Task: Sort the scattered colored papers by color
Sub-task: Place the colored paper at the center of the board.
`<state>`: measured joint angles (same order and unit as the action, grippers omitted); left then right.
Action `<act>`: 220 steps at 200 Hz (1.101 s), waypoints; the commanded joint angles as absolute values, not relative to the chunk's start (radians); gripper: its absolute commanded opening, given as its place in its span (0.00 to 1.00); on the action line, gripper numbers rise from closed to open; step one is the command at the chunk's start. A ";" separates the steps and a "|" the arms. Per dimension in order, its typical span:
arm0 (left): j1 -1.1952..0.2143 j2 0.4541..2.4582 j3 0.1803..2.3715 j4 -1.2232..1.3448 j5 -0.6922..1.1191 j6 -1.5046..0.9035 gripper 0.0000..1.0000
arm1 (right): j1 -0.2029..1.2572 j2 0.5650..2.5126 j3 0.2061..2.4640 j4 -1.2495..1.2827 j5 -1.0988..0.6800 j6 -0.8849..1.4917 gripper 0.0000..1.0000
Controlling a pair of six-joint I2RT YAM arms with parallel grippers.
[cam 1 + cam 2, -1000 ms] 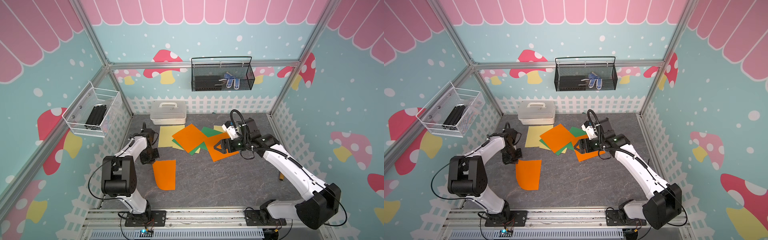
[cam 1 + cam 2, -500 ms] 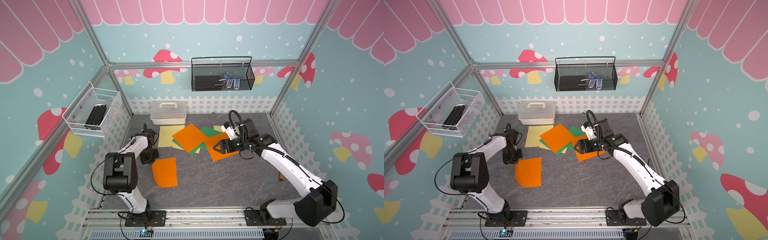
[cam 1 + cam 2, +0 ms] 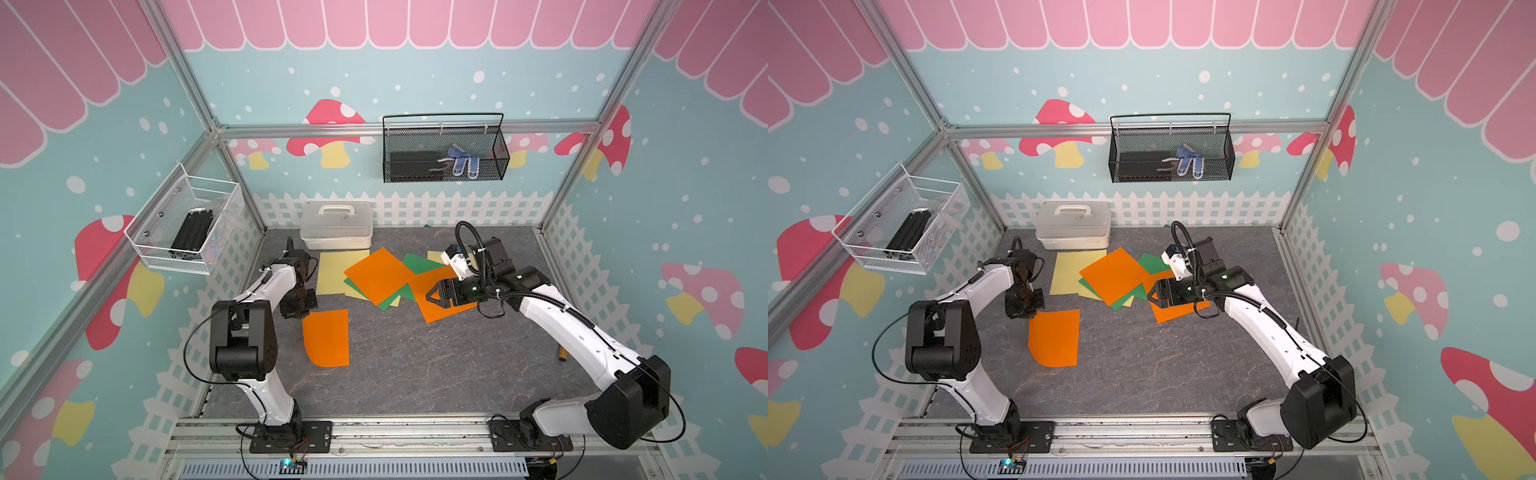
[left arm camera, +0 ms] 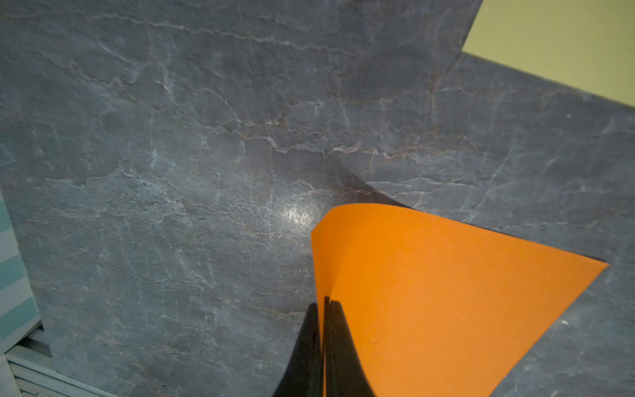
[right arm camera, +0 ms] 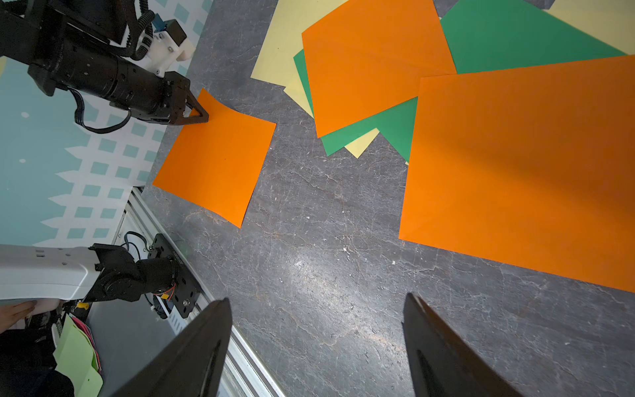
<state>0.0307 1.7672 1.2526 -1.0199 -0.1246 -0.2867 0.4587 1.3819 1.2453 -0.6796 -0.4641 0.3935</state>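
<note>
Orange paper filled the slit between the jaws of the left gripper (image 4: 325, 304). They were pinched shut on one corner of the lone orange sheet (image 3: 327, 337), which curled up from the grey tabletop (image 3: 415, 374) at that corner and lay flat beyond it. The right gripper (image 5: 316, 297) hung with its jaws wide apart and nothing between them, above a second orange sheet (image 5: 515, 165).

The lone orange sheet lay well in front of the white lidded box (image 3: 336, 224), apart from the pile. The pile began just in front of the box with a pale yellow sheet (image 3: 332, 272). From there it ran toward the right arm through the top orange sheet (image 3: 380, 276) and the green sheets (image 3: 419, 262).

Compared with a second earlier, the lone orange sheet had crept a little nearer the box. The pile and the right gripper had hardly shifted.

In both top views the left gripper hid the pinched corner. The green and yellow sheets were partly covered by the orange, so their number could not be told. A small tan thing (image 3: 563, 354) far from the box, half hidden behind the right arm, could not be made out.
</note>
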 commanded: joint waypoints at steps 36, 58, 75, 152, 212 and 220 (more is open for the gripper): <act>0.037 1.770 1.285 -1.053 -0.175 -0.268 0.13 | 0.456 1.397 1.233 -0.681 -0.456 0.380 0.80; 0.036 1.766 1.285 -1.056 -0.197 -0.267 0.15 | 0.456 1.401 1.232 -0.683 -0.454 0.380 0.80; 0.037 1.766 1.288 -1.062 -0.218 -0.267 0.16 | 0.455 1.403 1.232 -0.684 -0.454 0.379 0.80; 0.032 1.735 1.318 -1.088 -0.273 -0.256 0.25 | 0.455 1.414 1.226 -0.680 -0.461 0.374 0.78; 0.001 1.750 1.335 -1.113 -0.340 -0.247 0.31 | 0.456 1.422 1.226 -0.679 -0.465 0.373 0.78; -0.004 1.753 1.336 -1.113 -0.353 -0.250 0.31 | 0.456 1.421 1.225 -0.679 -0.463 0.373 0.78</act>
<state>0.0139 1.7634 1.3117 -1.0855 -0.2893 -0.2573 0.4587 1.4078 1.2381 -0.6800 -0.4614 0.3862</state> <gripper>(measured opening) 0.305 0.780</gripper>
